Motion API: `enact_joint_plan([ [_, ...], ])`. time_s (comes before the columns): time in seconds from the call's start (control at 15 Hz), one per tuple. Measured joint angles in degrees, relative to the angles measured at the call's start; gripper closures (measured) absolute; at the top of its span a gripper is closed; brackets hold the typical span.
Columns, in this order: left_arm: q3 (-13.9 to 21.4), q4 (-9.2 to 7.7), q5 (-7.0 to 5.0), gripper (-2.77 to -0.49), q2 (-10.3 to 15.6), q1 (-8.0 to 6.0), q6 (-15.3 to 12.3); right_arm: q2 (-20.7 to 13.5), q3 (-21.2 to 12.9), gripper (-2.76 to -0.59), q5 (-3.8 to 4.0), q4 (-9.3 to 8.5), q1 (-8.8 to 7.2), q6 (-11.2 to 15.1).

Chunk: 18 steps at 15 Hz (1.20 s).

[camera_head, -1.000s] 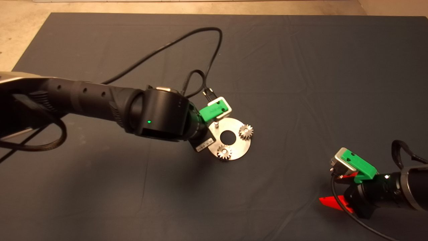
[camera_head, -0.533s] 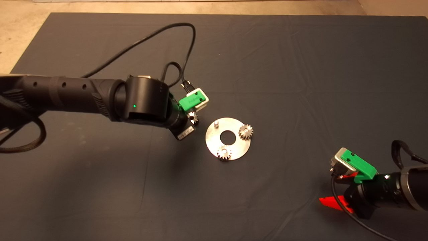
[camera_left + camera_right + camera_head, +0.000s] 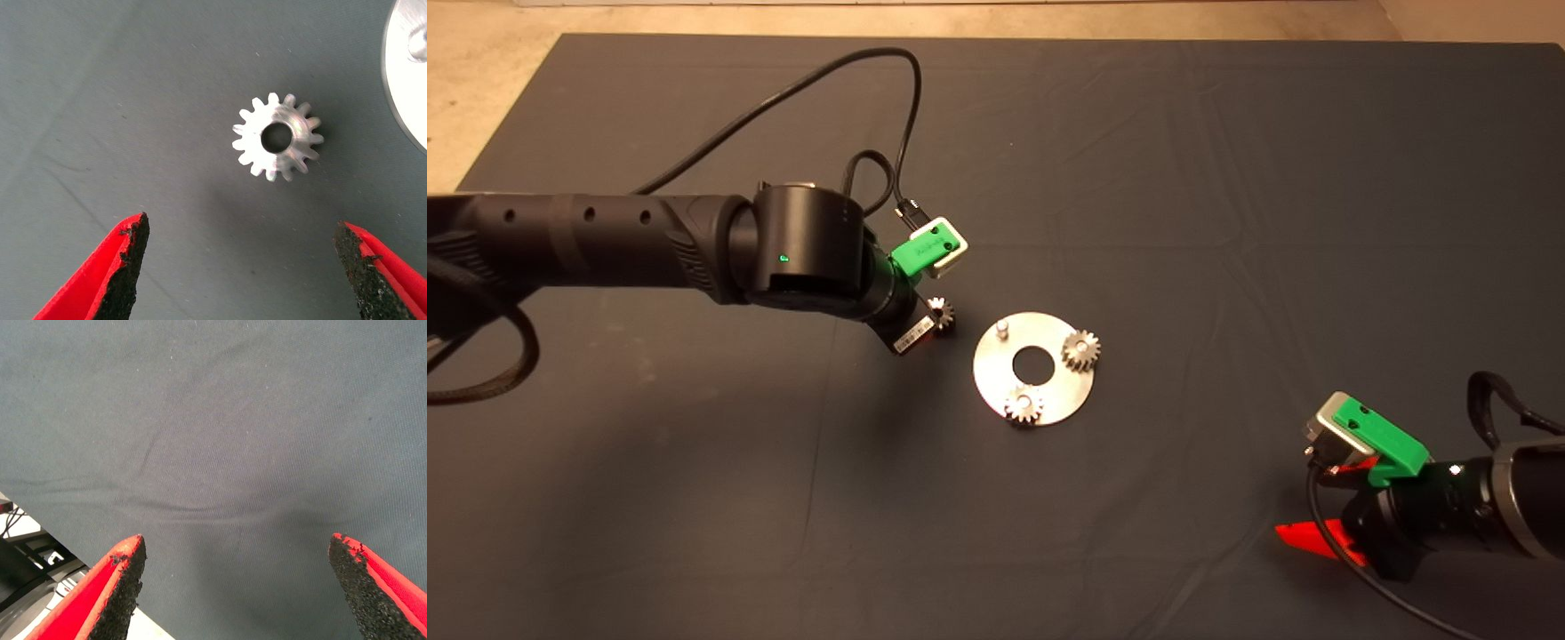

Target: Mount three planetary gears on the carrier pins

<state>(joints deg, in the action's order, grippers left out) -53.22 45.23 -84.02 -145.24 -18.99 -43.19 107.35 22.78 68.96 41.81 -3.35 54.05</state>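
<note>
Two planetary gears point(image 3: 1081, 350) are sitting on their carrier pins point(image 3: 1002, 330) while the spread left gripper point(image 3: 240, 267) is hovering over the third gear point(image 3: 276, 137), needing a centred pinch next; the right gripper point(image 3: 237, 587) is waiting spread near the tabletop's edge.

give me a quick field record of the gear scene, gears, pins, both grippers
gears seated: two, each on a pin of the disc
loose gear: flat on the mat, beside the disc, not touching it
bare pin
left gripper: open, above the loose gear, not gripping it
right gripper: open, parked at lower right over bare mat
</note>
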Motion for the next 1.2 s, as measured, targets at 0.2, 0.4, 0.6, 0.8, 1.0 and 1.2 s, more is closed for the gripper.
enact_joint_plan([
  [0.2, 0.0, 0.00, 0.59, -1.93, 0.0, 0.11, -1.2, 0.1, 0.0, -2.02, 0.02, 0.00, 0.02, 0.0],
  [0.4, 0.0, 0.06, 1.85, -1.93, 0.0, 0.89, -1.4, 0.1, 0.0, -2.02, 0.00, 0.00, 0.02, 0.0],
  [0.6, -1.1, 0.06, 3.81, -1.93, 0.0, 2.50, -1.4, 0.1, 0.0, -2.02, 0.00, -0.02, 0.02, 0.0],
  [0.8, -1.9, 0.28, 5.08, -1.93, 0.0, 3.12, -1.4, 0.1, 0.0, -2.02, 0.02, 0.00, 0.02, 0.0],
  [1.0, -2.3, 0.44, 5.19, -1.93, 0.0, 3.12, -1.4, 0.1, 0.0, -2.02, 0.00, 0.00, 0.02, 0.0],
  [1.2, -3.6, 0.45, 7.42, -1.93, -0.2, 3.12, -1.4, 0.1, 0.0, -2.02, 0.00, 0.00, 0.02, 0.0],
])
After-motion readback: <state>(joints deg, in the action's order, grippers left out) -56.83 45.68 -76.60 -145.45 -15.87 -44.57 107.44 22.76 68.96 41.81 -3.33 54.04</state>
